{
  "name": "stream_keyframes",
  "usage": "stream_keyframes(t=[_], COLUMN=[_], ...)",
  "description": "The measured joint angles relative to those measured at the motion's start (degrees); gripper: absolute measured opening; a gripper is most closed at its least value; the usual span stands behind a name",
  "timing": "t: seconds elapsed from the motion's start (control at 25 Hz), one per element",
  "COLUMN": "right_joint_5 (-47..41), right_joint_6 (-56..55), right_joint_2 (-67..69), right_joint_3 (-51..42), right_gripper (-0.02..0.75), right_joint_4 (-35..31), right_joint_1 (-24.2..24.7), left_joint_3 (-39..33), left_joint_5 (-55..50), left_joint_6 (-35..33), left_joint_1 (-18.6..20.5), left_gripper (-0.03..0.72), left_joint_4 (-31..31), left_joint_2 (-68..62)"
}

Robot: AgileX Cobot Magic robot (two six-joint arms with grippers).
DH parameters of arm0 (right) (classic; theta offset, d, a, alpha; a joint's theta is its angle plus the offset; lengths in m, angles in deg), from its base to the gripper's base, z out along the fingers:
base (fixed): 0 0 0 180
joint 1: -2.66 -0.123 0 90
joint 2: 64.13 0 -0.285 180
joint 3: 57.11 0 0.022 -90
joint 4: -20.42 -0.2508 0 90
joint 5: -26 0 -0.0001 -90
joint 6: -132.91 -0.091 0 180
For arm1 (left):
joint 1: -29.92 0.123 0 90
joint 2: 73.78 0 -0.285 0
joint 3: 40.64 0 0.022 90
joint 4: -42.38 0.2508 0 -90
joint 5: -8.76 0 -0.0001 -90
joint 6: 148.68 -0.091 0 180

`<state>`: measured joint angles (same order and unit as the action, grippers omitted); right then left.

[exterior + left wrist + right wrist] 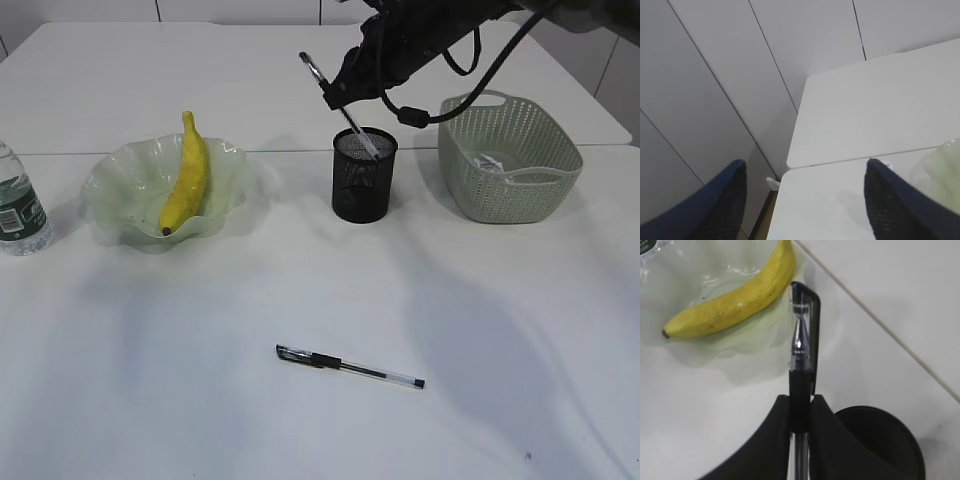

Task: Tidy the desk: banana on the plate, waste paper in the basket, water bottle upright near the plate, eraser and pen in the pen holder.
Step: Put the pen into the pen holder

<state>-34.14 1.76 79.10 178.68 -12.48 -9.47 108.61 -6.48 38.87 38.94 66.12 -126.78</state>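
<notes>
Exterior only: second pen (350,367) on table, basket (510,160).

white table (200,400), pale panelled wall (715,75) — seamed

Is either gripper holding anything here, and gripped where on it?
The right gripper pinches a pen on its black grip section, lower end above the pen holder. The left gripper is open, holding nothing.

Bright, even light from above; soft grey shadows on the desk (200,400) below and right of the pen holder (364,175). Mild glare on the banana (730,302). Blurred, out-of-focus fingers (900,205) in both wrist views.
</notes>
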Motion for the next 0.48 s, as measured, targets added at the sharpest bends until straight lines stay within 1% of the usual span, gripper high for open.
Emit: stream_keyframes(t=[0.16,0.48], right_joint_5=[5.8,15.5], right_joint_6=[0.0,1.4], right_joint_2=[0.0,0.0], right_joint_3=[0.0,0.0], right_gripper=[0.062,0.062], right_joint_4=[-0.4,-4.0], right_joint_1=[0.0,0.0], left_joint_3=[0.0,0.0], left_joint_5=[0.0,0.0], left_joint_6=[0.0,0.0], left_joint_1=[0.0,0.0], left_gripper=[0.521,0.521], left_joint_4=[0.0,0.0], left_joint_2=[0.0,0.0])
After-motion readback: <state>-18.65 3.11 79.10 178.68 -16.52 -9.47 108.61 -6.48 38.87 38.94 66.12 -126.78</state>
